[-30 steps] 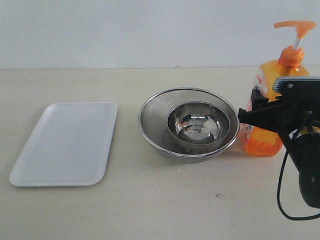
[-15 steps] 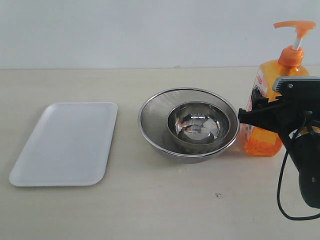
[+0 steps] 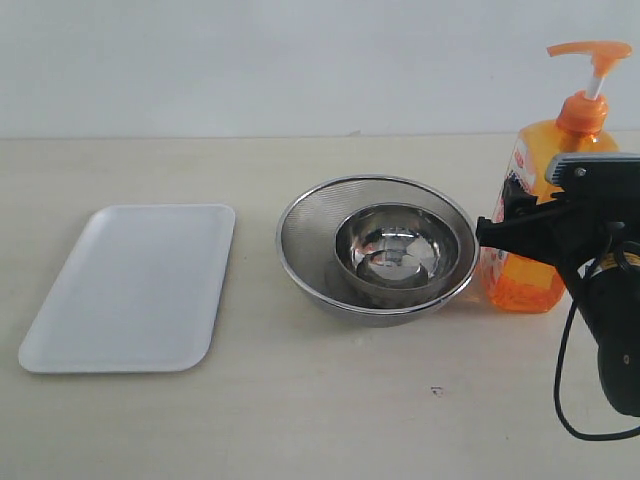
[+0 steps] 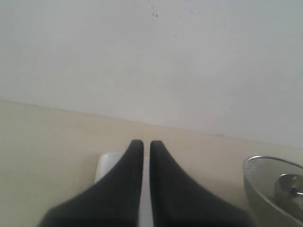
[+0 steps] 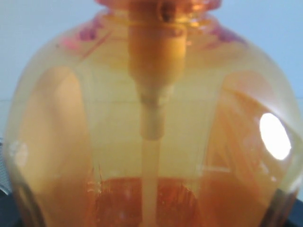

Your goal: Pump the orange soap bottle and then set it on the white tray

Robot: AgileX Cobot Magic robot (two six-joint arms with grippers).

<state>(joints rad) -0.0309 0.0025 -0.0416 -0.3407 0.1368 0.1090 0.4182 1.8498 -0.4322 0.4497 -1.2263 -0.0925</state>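
Observation:
The orange soap bottle [image 3: 530, 275] stands upright at the far right of the table, its pump head [image 3: 590, 50] raised. My right gripper [image 3: 492, 228] reaches in from the right and is shut on the bottle's body, with one black finger [image 3: 515, 232] across its front and the other hidden behind. The bottle [image 5: 151, 118] fills the right wrist view, with dark fingers showing at the lower corners. At the left of the table lies the white tray [image 3: 130, 285]. My left gripper [image 4: 146, 143] is shut and empty short of the tray [image 4: 106, 163]; the exterior view does not show it.
A round steel mesh strainer [image 3: 300, 235] with a small steel bowl [image 3: 397, 245] inside sits between tray and bottle, almost touching the bottle. The strainer's rim [image 4: 272, 189] shows in the left wrist view. A black cable [image 3: 560, 390] hangs from the right arm.

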